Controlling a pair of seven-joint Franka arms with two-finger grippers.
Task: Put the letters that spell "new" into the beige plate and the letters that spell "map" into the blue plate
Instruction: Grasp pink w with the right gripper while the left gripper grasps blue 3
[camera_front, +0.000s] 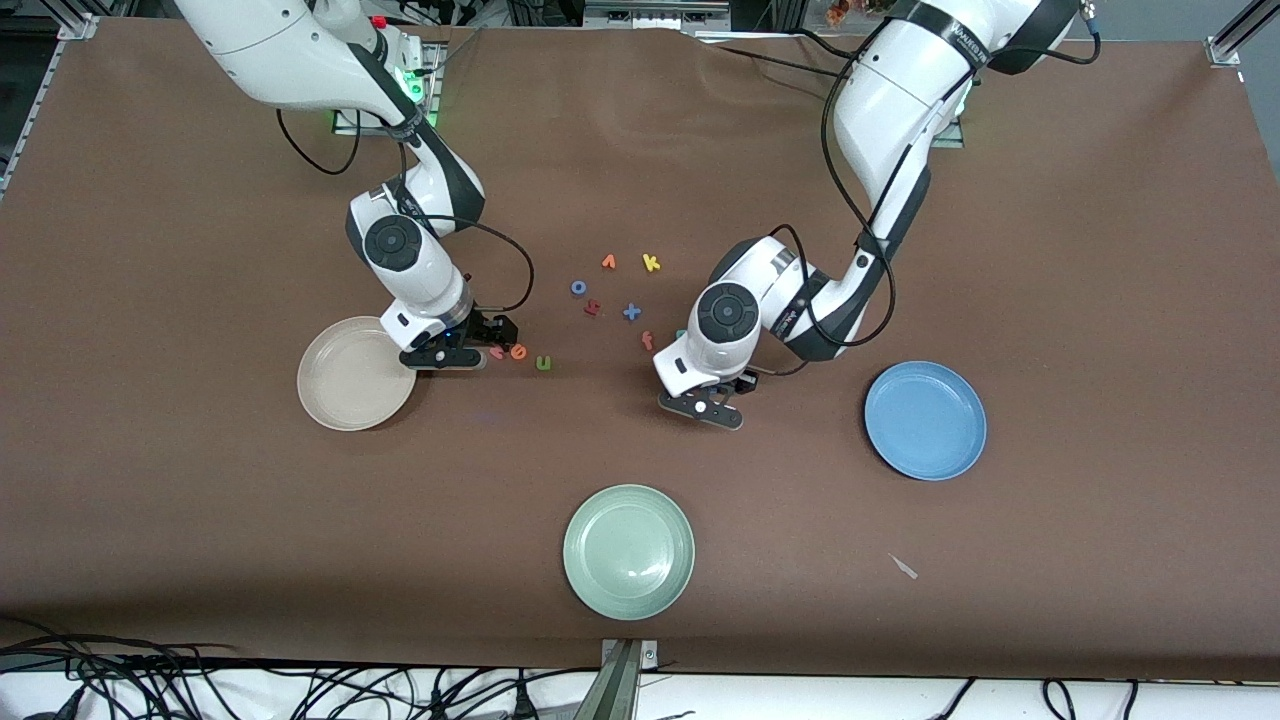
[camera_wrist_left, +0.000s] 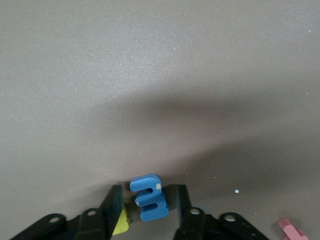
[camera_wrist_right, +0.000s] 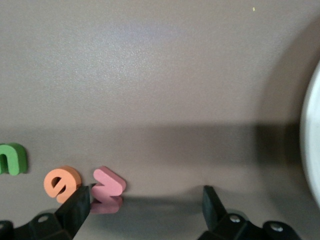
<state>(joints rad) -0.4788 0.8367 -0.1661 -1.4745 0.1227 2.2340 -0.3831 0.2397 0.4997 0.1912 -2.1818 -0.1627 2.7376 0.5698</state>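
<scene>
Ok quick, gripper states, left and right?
Left gripper: closing around the blue m, yellow a beside one finger; grip not confirmed.
Right gripper: open, low beside the pink w, holding nothing.

Robotics lab bench: broad brown cloth-covered table (camera_front: 200, 520), two white Franka arms mounted along one edge, aluminium frame rails at the corners, loose black cables (camera_front: 300, 690) along the front edge. Background racks probably hold equipment.

blue m (camera_wrist_left: 148, 197), salmon-pink w (camera_wrist_right: 107, 186), seemingly yellow a (camera_wrist_left: 120, 222)
</scene>
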